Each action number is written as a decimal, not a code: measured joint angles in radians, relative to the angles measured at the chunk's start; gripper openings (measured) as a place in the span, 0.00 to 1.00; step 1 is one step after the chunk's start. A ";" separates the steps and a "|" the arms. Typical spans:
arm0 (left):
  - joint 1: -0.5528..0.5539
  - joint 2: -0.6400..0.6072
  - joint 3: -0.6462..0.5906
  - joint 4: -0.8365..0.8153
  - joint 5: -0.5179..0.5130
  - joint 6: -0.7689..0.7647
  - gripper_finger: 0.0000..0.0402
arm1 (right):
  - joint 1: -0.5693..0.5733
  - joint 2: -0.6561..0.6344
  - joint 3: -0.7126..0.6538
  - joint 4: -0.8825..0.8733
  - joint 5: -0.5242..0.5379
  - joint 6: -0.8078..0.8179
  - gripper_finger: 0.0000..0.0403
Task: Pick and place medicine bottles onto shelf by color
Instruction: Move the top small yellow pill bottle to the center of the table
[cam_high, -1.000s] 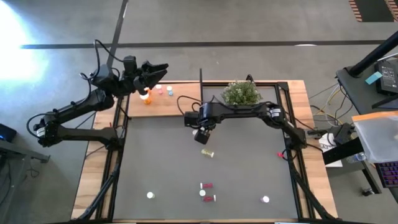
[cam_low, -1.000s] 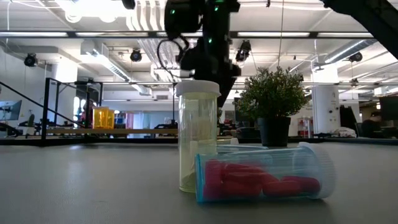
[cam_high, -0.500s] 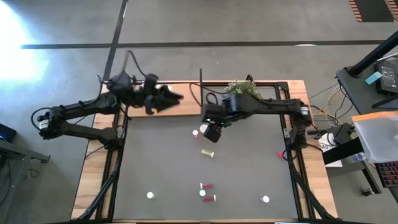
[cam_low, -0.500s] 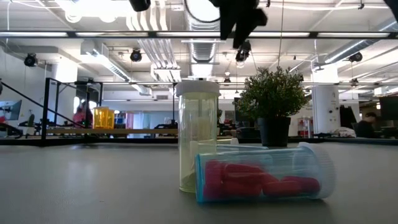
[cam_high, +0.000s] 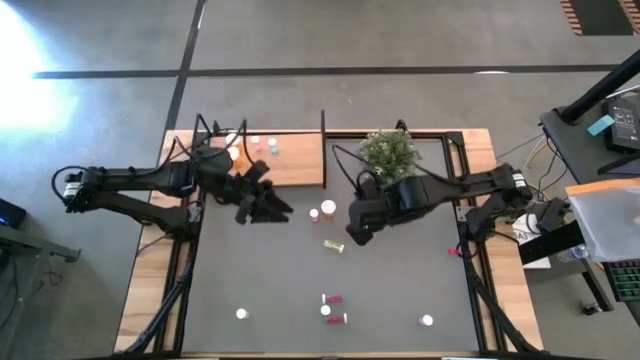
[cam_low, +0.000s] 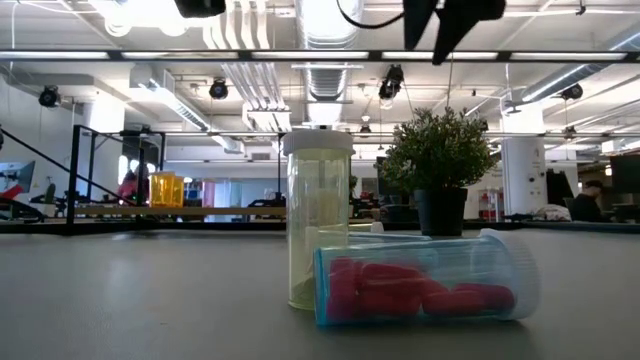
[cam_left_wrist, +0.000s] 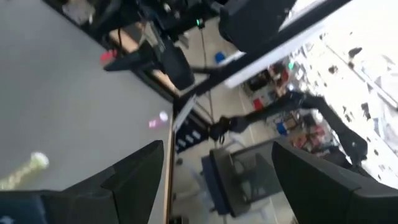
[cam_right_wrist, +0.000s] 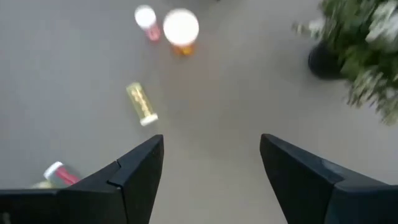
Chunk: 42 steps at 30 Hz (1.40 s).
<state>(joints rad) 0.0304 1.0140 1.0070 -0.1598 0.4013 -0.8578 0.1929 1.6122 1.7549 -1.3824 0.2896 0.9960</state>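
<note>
My left gripper (cam_high: 272, 208) hovers open over the mat just near the shelf (cam_high: 290, 170), pointing toward the table's right. My right gripper (cam_high: 354, 232) hangs open above the mat, tilted down, right of an upright orange bottle (cam_high: 327, 209) and a pink one (cam_high: 313, 213). A yellow bottle (cam_high: 333, 245) lies on its side near them. On the shelf's left end stand orange (cam_high: 235, 153), pink (cam_high: 255, 143) and pale blue (cam_high: 272, 147) bottles. The right wrist view shows the orange bottle (cam_right_wrist: 181, 28), pink bottle (cam_right_wrist: 146, 17) and yellow bottle (cam_right_wrist: 142, 102) beyond my open gripper (cam_right_wrist: 211, 149).
A potted plant (cam_high: 388, 150) stands at the back of the mat, right of the shelf's dark upright edge (cam_high: 323, 150). Red bottles (cam_high: 332, 298) and white-capped ones (cam_high: 241, 314) sit near the front edge; another red bottle (cam_high: 452, 249) lies at the right.
My left gripper has swung from over the shelf's left end toward the table's right and near edge, sinking and levelling out. My right gripper has risen and drawn toward the right edge, uncovering the orange and pink bottles on the mat. No bottle has moved.
</note>
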 joint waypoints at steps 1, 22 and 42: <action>-0.013 0.007 0.000 -0.006 0.000 0.003 0.71 | 0.012 0.000 -0.024 0.012 0.000 0.013 0.63; -0.126 0.033 0.001 0.262 -0.217 -0.127 0.71 | 0.178 0.028 -0.627 0.915 0.092 -0.491 0.57; -0.125 0.033 0.001 0.265 -0.266 -0.078 0.71 | 0.196 0.028 -0.955 1.548 0.260 -0.499 0.55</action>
<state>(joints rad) -0.0944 1.0470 1.0084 0.1049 0.1354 -0.9360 0.3890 1.6401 0.8001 0.1658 0.5497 0.4970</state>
